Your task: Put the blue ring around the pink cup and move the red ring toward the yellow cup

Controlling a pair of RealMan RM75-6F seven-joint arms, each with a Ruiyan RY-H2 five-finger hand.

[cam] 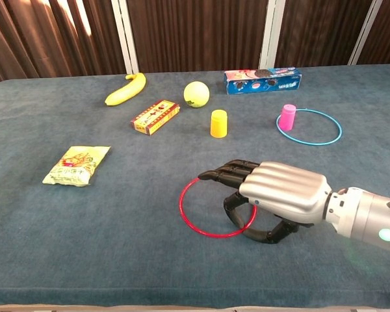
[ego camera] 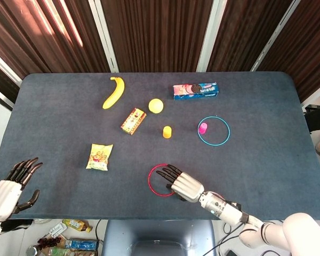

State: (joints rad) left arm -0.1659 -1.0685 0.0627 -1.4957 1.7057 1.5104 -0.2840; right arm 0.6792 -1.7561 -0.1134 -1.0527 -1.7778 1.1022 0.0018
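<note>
The red ring point(ego camera: 150, 181) point(cam: 182, 211) lies flat on the dark blue table near its front edge. My right hand point(ego camera: 184, 184) point(cam: 283, 192) is down at the ring's right side. Its fingers stretch out flat above the ring and its thumb curls down at the right rim, gripping nothing that I can see. The yellow cup point(ego camera: 167, 132) point(cam: 218, 123) stands upright further back. The blue ring point(ego camera: 229, 131) point(cam: 310, 143) lies around the pink cup point(ego camera: 203, 127) point(cam: 287, 117), which stands near its left rim. My left hand point(ego camera: 8, 186) is open and empty at the front left corner.
A snack bag point(ego camera: 100, 157) lies to the left of the red ring. Behind the yellow cup are a small red-and-yellow box point(ego camera: 133, 121), a yellow ball point(ego camera: 156, 105), a banana point(ego camera: 114, 92) and a blue cookie box point(ego camera: 196, 90).
</note>
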